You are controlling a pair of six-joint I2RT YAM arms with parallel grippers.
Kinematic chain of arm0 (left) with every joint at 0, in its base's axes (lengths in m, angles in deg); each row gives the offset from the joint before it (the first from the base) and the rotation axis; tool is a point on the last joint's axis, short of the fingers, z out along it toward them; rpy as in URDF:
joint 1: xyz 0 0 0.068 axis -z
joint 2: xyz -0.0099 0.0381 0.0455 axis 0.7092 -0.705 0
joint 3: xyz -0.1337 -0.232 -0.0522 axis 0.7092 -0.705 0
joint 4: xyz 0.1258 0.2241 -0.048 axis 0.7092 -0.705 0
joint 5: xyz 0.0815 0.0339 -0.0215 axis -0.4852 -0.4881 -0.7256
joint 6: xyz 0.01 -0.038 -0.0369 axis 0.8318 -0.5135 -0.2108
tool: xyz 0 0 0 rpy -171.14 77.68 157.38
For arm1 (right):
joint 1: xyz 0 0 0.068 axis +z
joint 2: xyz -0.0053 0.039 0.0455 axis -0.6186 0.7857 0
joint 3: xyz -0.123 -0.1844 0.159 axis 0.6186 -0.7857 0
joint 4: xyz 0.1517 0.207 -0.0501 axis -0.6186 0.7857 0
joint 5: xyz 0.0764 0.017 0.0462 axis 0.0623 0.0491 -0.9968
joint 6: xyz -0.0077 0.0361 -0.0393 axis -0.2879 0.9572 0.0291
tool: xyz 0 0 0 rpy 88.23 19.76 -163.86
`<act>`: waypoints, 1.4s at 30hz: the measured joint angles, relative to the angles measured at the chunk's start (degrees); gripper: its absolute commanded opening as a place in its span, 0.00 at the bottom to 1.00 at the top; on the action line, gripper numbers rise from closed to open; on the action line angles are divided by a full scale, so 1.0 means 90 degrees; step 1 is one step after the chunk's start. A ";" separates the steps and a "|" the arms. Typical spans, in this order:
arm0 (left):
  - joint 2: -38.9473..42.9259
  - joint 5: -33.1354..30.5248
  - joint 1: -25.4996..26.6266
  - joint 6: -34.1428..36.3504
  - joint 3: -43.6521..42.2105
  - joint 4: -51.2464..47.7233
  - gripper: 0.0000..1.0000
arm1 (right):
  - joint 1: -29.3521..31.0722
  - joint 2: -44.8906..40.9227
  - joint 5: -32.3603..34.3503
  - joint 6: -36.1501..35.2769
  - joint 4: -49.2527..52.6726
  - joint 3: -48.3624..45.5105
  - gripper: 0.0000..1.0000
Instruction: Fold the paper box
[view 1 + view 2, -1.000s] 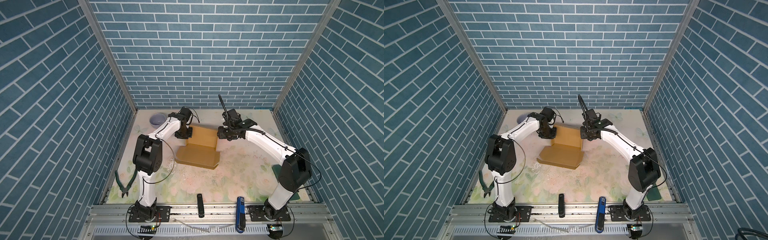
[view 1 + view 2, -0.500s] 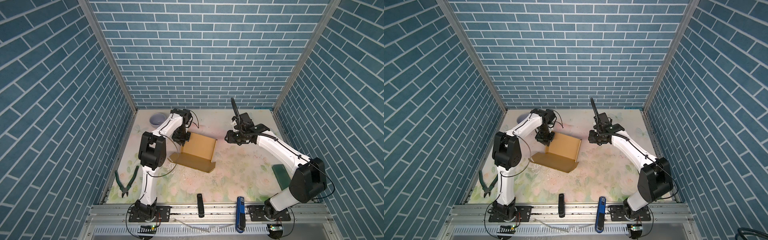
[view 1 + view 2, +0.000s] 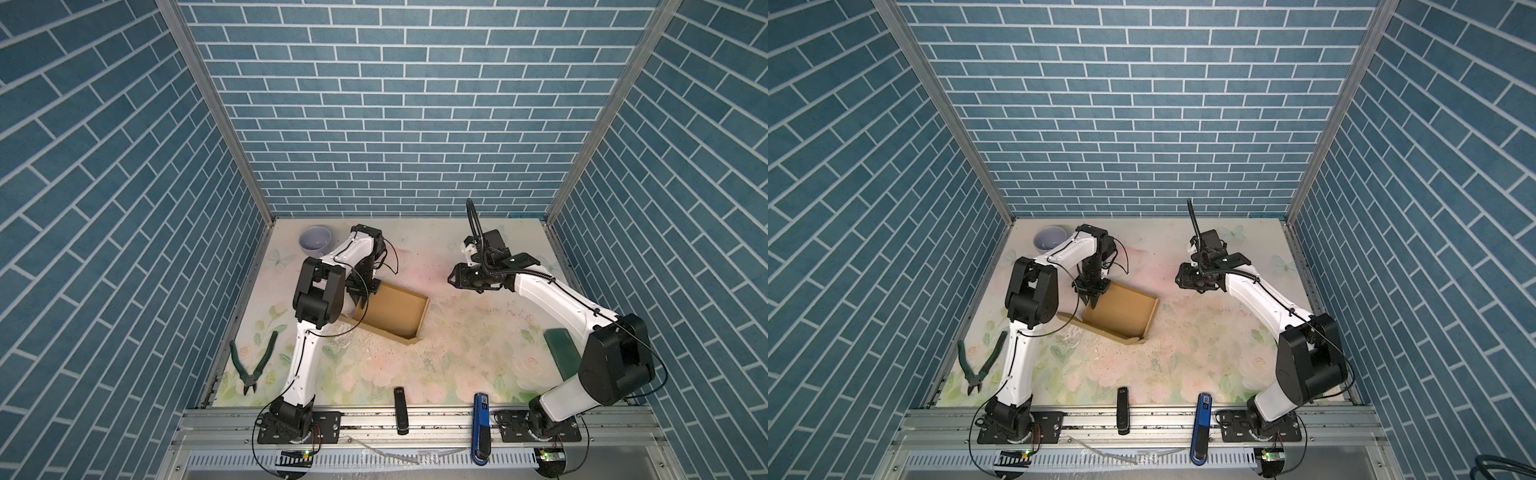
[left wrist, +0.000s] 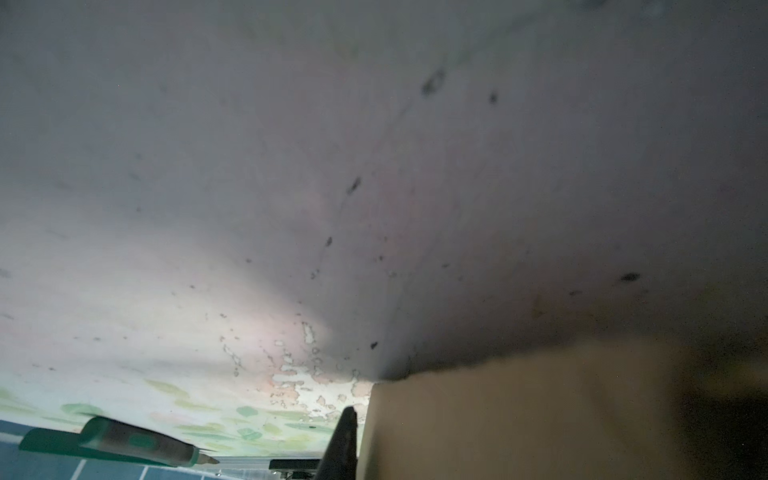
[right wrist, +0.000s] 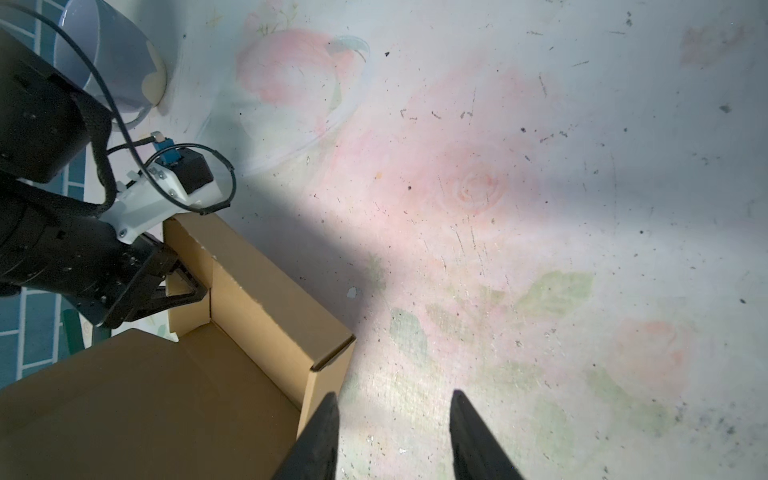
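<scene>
While the right end effector (image 5: 392,401) hangs open over the counter (image 5: 540,208), the left end effector (image 3: 362,301) is at the paper box (image 3: 395,309) wall; I cannot tell whether it grips.

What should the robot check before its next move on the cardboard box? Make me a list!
1. The right gripper is open and empty: ok.
2. The left gripper has a firm hold on the left wall of the tan cardboard box: cannot tell.
3. The box's far and right walls stand up: ok.
4. The box's near edge is folded up: cannot tell.
5. The pale round bowl and the green-handled pliers lie away from the box: ok.
</scene>
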 measured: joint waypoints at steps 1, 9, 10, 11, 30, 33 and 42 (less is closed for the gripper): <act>-0.0051 -0.0002 0.0007 0.0017 0.0124 -0.0066 0.23 | -0.0010 0.0002 -0.0034 0.0000 -0.0032 0.0000 0.44; -0.0287 -0.0097 0.0019 0.0131 0.0838 -0.0384 0.43 | -0.0017 0.0138 -0.0345 -0.0153 -0.0245 0.0000 0.43; -0.0291 -0.0117 0.0019 0.0129 0.0916 -0.0406 0.45 | -0.0017 0.0170 -0.0376 -0.0163 -0.0262 -0.0002 0.43; -0.0291 -0.0146 0.0022 0.0124 0.1005 -0.0432 0.46 | -0.0017 0.0194 -0.0396 -0.0168 -0.0272 -0.0005 0.43; 0.1462 -0.0959 -0.0017 -0.0729 0.3560 0.0085 0.47 | -0.0017 0.0296 -0.0372 -0.0185 -0.0522 -0.0211 0.41; 0.2766 -0.1073 -0.0005 -0.0903 0.2319 0.0517 0.43 | -0.0017 0.0296 -0.0364 -0.0277 -0.0522 -0.0211 0.39; 0.6241 -0.1156 0.0240 -0.1642 -0.1938 0.1338 0.40 | -0.0015 0.0466 -0.0413 -0.0515 -0.0423 -0.0180 0.27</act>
